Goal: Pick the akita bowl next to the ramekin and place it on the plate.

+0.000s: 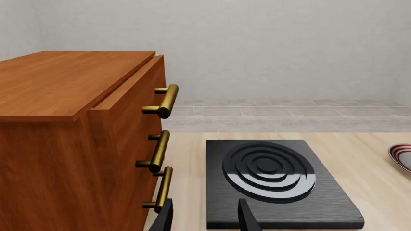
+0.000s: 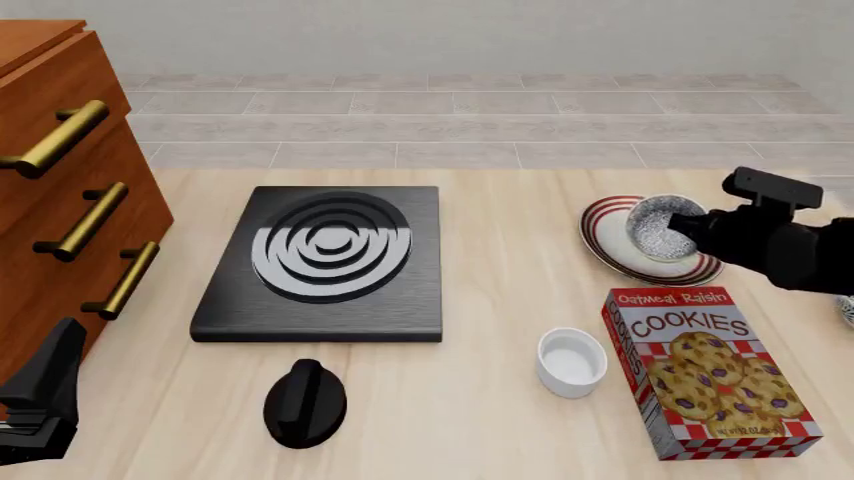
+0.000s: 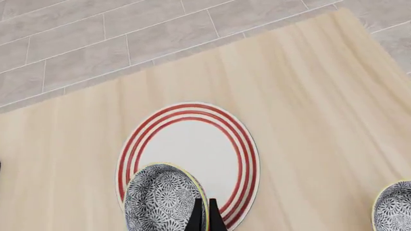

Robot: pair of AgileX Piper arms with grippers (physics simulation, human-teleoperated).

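Observation:
The akita bowl [image 2: 658, 226] [image 3: 160, 199], speckled dark and white inside, is over the red-ringed plate [image 2: 597, 232] [image 3: 192, 139]. My right gripper [image 2: 689, 228] [image 3: 205, 217] is shut on the bowl's rim, one finger inside and one outside. I cannot tell whether the bowl touches the plate. The plain white ramekin [image 2: 571, 362] stands alone nearer the front, left of the cookie box. My left gripper [image 1: 204, 219] [image 2: 40, 400] hangs open and holds nothing, low at the front left beside the drawers. A sliver of the plate [image 1: 401, 156] also shows in the left wrist view.
A black stove burner slab [image 2: 327, 255] [image 1: 276, 183] lies mid-table with its black knob [image 2: 304, 400] in front. A wooden drawer cabinet [image 2: 67, 180] [image 1: 70, 134] stands at the left. The cookie box [image 2: 707, 370] lies front right. Another patterned bowl [image 2: 846, 310] [image 3: 395, 207] sits at the right edge.

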